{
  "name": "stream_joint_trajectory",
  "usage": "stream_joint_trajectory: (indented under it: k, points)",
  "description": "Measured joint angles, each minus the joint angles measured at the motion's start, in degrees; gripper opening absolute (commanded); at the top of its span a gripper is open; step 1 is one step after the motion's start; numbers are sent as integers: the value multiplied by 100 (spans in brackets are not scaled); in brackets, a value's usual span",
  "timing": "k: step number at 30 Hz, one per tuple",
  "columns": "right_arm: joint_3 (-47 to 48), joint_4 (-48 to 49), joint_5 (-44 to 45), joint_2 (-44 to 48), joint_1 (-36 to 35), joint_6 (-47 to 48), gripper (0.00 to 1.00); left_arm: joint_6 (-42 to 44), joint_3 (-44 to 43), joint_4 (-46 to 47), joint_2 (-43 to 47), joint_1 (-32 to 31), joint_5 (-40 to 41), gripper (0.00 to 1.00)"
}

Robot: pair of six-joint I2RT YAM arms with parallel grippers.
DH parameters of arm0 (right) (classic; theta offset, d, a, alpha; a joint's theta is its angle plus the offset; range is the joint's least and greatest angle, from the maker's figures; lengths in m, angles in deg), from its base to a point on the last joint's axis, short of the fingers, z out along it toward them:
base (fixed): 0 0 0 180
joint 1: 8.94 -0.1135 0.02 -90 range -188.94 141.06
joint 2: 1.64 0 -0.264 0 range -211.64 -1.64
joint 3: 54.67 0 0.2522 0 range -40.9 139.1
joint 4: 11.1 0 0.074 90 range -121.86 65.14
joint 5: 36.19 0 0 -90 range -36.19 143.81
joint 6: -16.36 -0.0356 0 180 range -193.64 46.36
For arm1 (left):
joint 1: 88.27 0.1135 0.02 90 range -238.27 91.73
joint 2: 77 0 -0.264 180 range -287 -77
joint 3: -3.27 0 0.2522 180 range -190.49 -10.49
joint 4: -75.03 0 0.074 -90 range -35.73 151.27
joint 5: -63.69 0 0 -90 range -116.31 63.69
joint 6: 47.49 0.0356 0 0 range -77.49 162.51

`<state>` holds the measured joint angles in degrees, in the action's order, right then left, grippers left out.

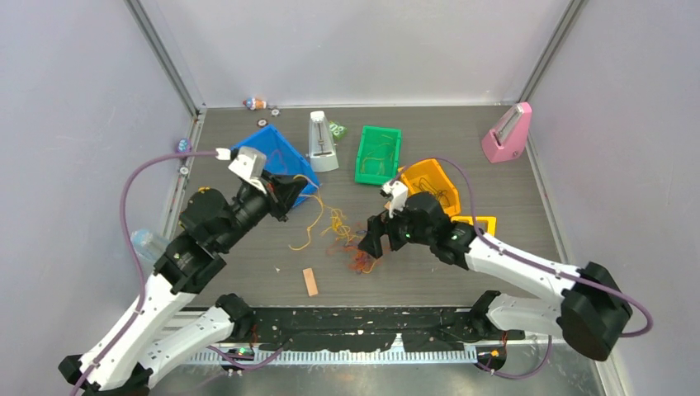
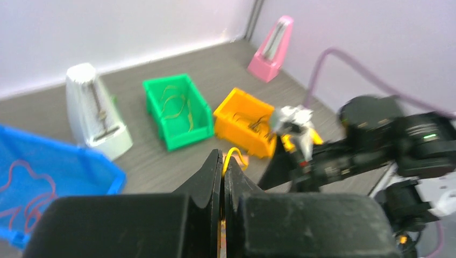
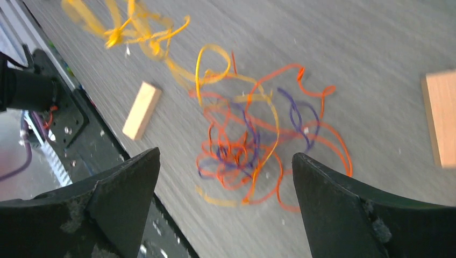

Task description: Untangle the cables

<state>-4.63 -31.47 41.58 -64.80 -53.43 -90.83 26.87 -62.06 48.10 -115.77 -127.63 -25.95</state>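
While tangled, cables [image 3: 253,145] below right gripper [image 3: 226,157]

1. My left arm [image 1: 169,301] rises from its base and bends at the elbow, with the wrist reaching forward and inward.
2. My left gripper [image 2: 222,161] has its jaws pressed together. A yellow cable [image 2: 232,154] is pinched right at the tips.
3. My right arm [image 1: 516,266] stretches low and inward from its base, and the wrist is tipped downward.
4. My right gripper [image 3: 226,157] points down with its jaws spread wide.
5. The left gripper sits beyond the right gripper and to its left, near it but apart.
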Motion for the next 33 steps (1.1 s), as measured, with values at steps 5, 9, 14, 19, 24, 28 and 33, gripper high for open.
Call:
stream_joint_trajectory:
  k: [5,9,14,19,24,28,33]
  points:
    - [173,1541,66,-824,-352,-26,97,-92,-1283,-439,-487,0,-636,0]
    - [501,2531,122,-1602,-717,-79,92,-254,-2118,-601,-870,0,-916,0]
    - [116,3270,450,-2155,-876,-621,65,-254,-3569,-1126,-1528,0,-704,0]
    - [-782,3158,964,-2044,-866,-1099,60,55,-5060,-1672,-2081,57,-35,0]
    - [-922,2249,1768,-1276,-866,-1270,65,269,-5700,-1899,-2120,315,590,0]
    - [-848,1829,2013,-682,-857,-1126,87,330,-5801,-1930,-2017,391,717,0]
    - [-382,1388,1950,-81,-855,-520,96,380,-5810,-1952,-2081,391,693,0]
